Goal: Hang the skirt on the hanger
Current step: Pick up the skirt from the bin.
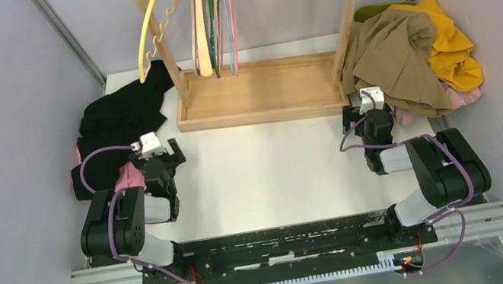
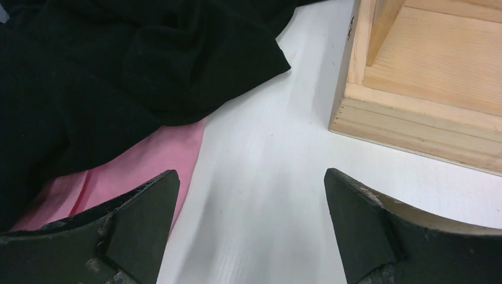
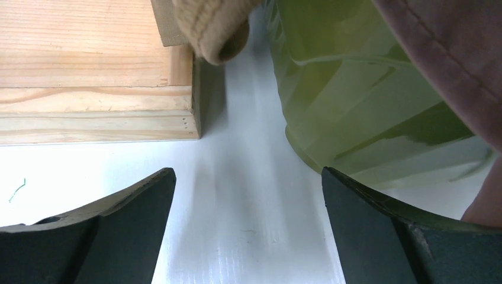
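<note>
A: Cloth on both sides of the wooden rack (image 1: 262, 95). Left of it lies a black garment (image 1: 118, 122) in a heap, one corner touching the rack's base. Pink cloth (image 2: 148, 163) pokes out from under the heap's near edge.

B: Is that the skirt?

A: Cannot tell. No waistband shows on any piece. It may be in this heap or in the one right of the rack.

B: Handling?

A: My guess is light, limp and floppy (it will sag and bunch if pinched mid-panel). Better to find a waistband and take it at two spread points.

B: Tools?

A: Left gripper (image 2: 251, 195) is near the rack's left front corner, jaws apart, holding nothing, just beside the pink edge. Hangers (image 1: 208, 18) hang from the rack's rail, and their hooks are cut off at the frame top. Right gripper (image 3: 248, 195) is at the rack's right front corner, jaws apart, holding nothing.

B: Right of the rack?

A: Tan garment (image 1: 393, 60) is draped against the right post, with yellow cloth (image 1: 452, 46) beyond it. Something olive-green (image 3: 355, 100) sits underneath, but I can't tell if it's fabric or glossy plastic. Whatever is buried deeper is hidden.
</note>
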Tool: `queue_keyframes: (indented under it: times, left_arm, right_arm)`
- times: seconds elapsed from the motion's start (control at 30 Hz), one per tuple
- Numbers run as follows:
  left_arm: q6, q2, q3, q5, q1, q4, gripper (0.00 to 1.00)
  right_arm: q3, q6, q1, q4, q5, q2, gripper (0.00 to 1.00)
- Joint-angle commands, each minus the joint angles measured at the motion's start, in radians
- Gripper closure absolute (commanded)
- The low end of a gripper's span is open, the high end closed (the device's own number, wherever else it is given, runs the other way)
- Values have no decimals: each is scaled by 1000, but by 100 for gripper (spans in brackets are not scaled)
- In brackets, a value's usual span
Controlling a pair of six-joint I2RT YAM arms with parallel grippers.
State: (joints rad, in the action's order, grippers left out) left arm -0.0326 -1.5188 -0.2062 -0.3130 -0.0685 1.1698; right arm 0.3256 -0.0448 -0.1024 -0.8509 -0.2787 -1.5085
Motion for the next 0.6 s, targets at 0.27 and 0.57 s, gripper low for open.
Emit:
queue_keyframes:
  times: [0.27, 0.57]
  left_arm:
    - [-19, 1, 1, -18, 4, 65, 1]
    - [-19, 0, 1, -17, 2, 63, 1]
  right_arm:
    - [36, 7, 11, -19, 40, -4, 0]
    - [36, 7, 14, -18, 45, -3, 0]
